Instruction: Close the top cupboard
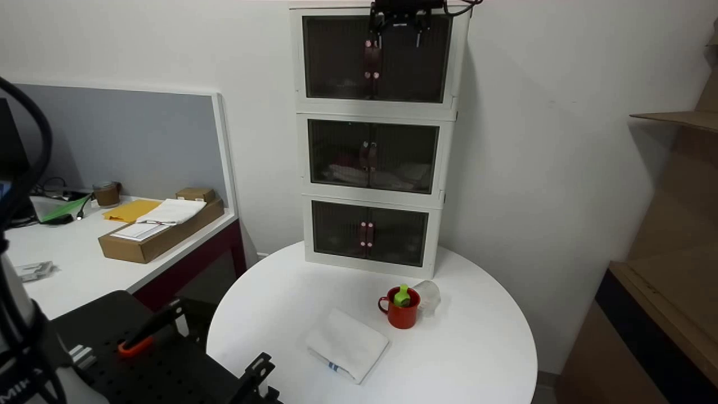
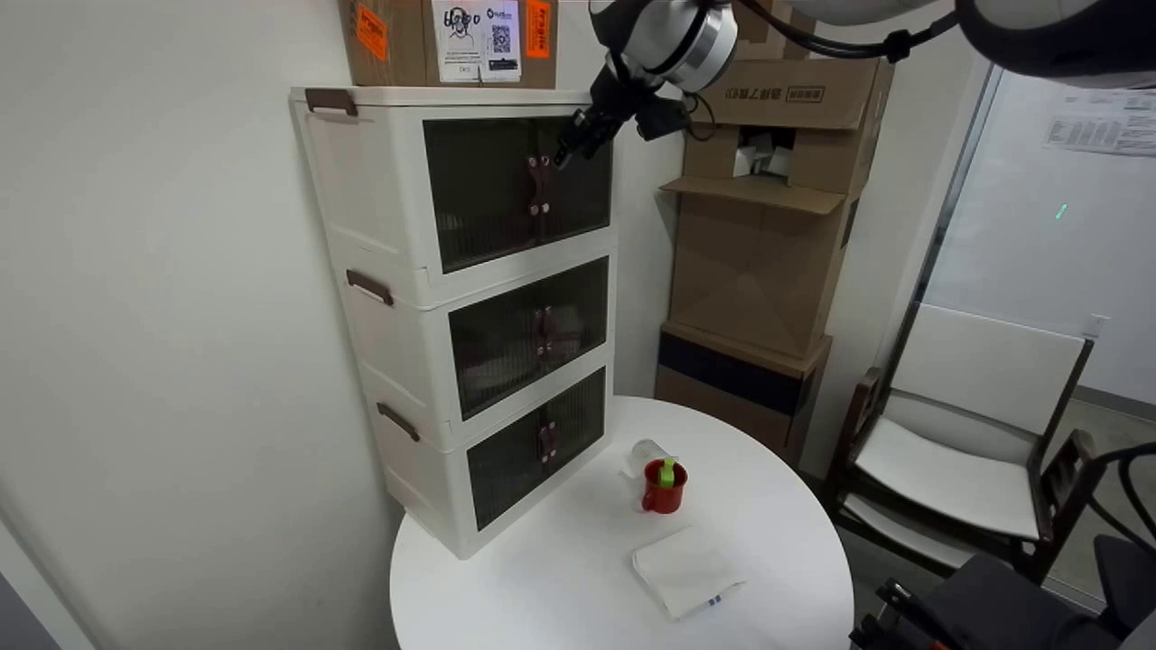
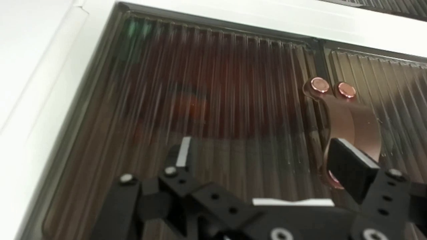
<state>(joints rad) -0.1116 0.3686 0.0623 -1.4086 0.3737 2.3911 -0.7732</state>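
Observation:
The top cupboard (image 1: 336, 59) is the highest white-framed compartment, with two dark smoky see-through doors. It also shows in an exterior view (image 2: 479, 194). Both doors look flush with the frame. Brown strap handles (image 1: 372, 60) meet at the middle. My gripper (image 1: 399, 40) is in front of the door on the right there, near its upper part; it also shows in an exterior view (image 2: 575, 152). In the wrist view the gripper (image 3: 268, 158) is open and empty before the ribbed door (image 3: 227, 90). One finger overlaps the handles (image 3: 340, 123); contact cannot be told.
Two similar compartments (image 1: 373, 157) stand below, doors shut. On the round white table (image 1: 471, 348) are a red mug (image 1: 403, 315) with a green item, a clear cup (image 1: 429, 297) and a folded cloth (image 1: 348, 345). Cardboard boxes (image 2: 759, 262) stand beside the cabinet.

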